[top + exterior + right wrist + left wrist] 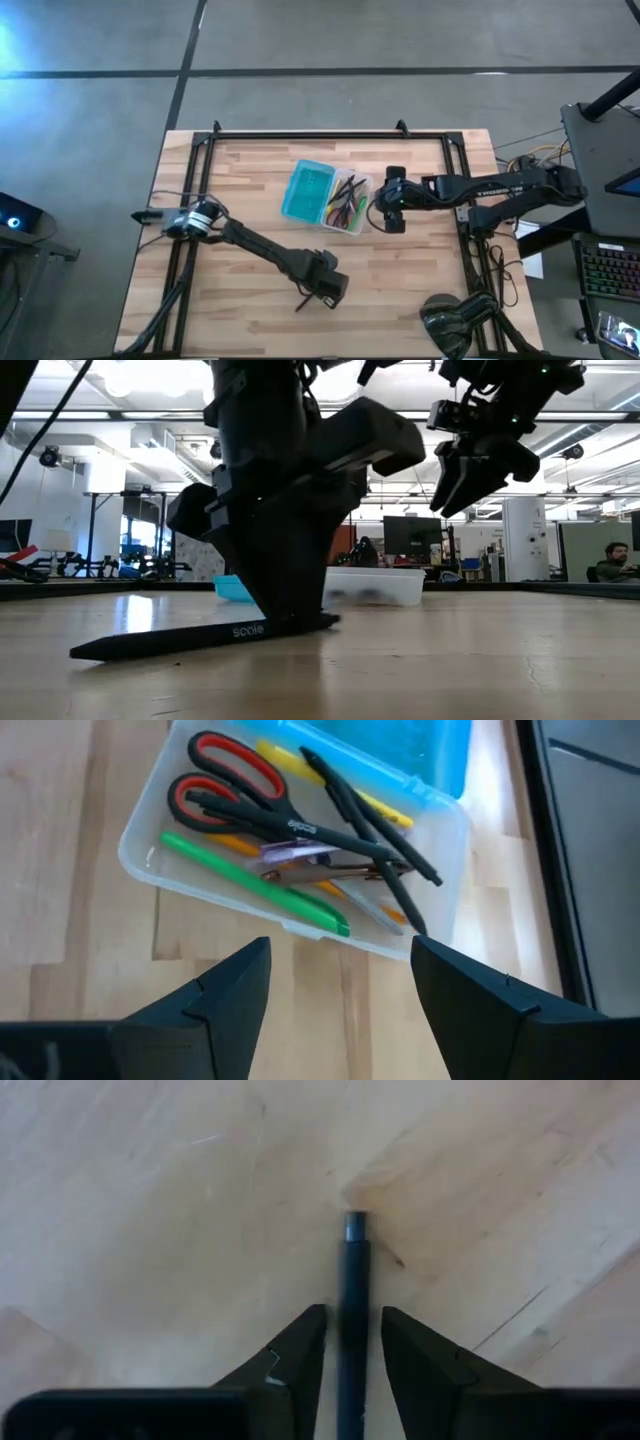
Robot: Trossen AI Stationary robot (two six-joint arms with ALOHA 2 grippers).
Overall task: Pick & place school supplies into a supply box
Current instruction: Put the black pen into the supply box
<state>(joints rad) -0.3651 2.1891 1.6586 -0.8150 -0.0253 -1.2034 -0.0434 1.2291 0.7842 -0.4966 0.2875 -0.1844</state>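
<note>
Jaws on my left arm (350, 1342) are down at the table (420, 290), slightly apart, with a dark pen (354, 1280) running straight up the gap between them; from my left wrist camera I judge them straddling it, not yet clamped, though I cannot tell whether the pads touch its sides. That alignment is what my next move turns on: the pen's long axis lies along the line the jaws point, not across it, so closing would pinch the barrel from both sides near its far end, leaving only a short stub sticking out ahead. In the low view the pen (200, 637) lies flat on the wood, its tip reaching out to the left from under the left jaws (285, 622). From above, that pen (307, 297) sits near the front edge, well apart from the supply box (326, 196), which lies open at the table's middle, teal half to the left, clear half to the right. The clear half already holds red-handled scissors (225, 782), a green pen (250, 883) and several dark pens. My right jaws (340, 982) hang wide apart and empty just to the right of the box, above the table. The left arm is far nearer the loose pen, so I reckon the grasp is its job.
</note>
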